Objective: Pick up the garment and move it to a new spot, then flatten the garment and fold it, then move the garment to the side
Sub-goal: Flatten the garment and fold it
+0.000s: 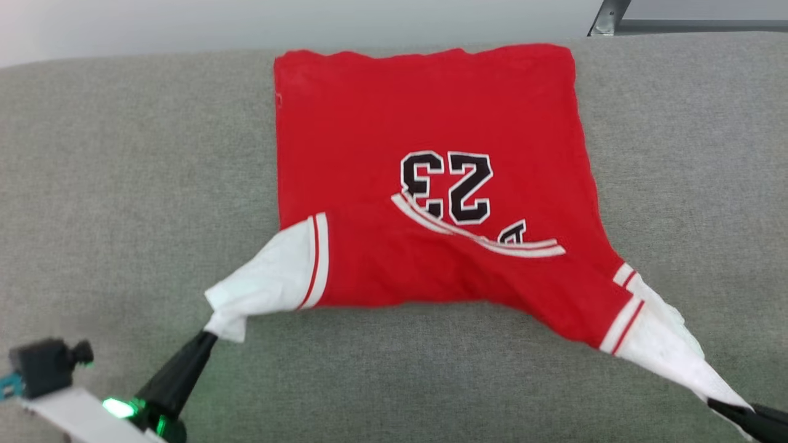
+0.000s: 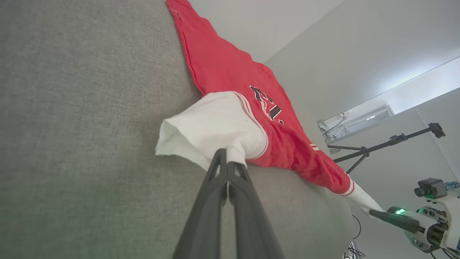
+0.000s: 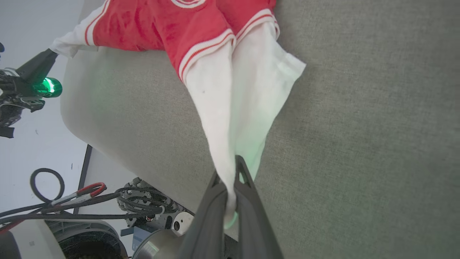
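Head view: jersey held by both sleeves

Red jersey-style shirt [image 1: 431, 123] with a black "23" lies across the middle of the grey woven cushion [image 1: 123, 184], its collar end folded over. Left gripper [image 1: 208, 336] pinches one white sleeve end [image 1: 265, 277] near the cushion's front edge. Right gripper [image 1: 713, 403] pinches the other sleeve end [image 1: 665, 344] there too.

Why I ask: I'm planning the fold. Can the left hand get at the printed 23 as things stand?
Probably not yet: the left hand is shut on the white sleeve end of the garment, so it would have to let go first. Also, the folded-over collar end covers part of the 23.
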Controlling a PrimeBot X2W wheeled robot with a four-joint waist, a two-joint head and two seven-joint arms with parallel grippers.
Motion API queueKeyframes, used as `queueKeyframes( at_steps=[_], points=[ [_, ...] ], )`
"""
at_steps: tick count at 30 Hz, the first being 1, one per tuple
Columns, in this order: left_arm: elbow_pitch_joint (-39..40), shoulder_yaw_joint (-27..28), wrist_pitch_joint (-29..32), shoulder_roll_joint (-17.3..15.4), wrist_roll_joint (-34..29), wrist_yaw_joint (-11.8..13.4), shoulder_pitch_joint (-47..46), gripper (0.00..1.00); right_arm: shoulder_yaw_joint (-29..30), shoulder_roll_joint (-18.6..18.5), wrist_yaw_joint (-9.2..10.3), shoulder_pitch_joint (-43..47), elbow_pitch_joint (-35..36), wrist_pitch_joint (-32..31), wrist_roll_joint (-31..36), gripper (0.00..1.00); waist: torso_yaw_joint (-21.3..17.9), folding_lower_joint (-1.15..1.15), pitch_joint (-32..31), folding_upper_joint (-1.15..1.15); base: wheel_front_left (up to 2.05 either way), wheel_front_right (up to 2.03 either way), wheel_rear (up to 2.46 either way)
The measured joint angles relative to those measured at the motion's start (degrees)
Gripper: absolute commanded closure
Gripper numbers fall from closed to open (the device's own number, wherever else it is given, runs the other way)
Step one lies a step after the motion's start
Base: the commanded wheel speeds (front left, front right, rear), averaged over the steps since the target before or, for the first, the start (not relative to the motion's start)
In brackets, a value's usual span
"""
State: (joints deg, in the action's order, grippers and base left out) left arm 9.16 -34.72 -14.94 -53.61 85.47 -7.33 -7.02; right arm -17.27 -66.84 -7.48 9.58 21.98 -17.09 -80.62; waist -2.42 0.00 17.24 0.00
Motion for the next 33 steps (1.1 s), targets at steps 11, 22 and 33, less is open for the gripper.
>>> queueKeyframes(
  at_steps=[11,22,33],
  points=[
    [5.3,6.0,-0.2,-3.5,-0.8,1.4,14.8,1.00,6.0,-2.6,0.00,13.6,2.7,1.5,-1.6,1.00,-0.2,0.00,-0.2,0.00,0.00,0.00,0.00],
    [6.0,2.7,4.8,-4.5,-7.7,7.6,12.4,1.00,8.2,-2.4,0.00,15.4,2.3,-3.6,3.4,1.00,-0.2,0.00,0.2,0.00,0.00,0.00,0.00],
    [2.3,-5.4,15.3,0.2,-17.5,11.9,2.8,1.00,1.1,10.7,0.00,3.8,-5.2,-15.6,17.5,1.00,0.8,0.00,1.2,0.00,0.00,0.00,0.00]
  ],
)
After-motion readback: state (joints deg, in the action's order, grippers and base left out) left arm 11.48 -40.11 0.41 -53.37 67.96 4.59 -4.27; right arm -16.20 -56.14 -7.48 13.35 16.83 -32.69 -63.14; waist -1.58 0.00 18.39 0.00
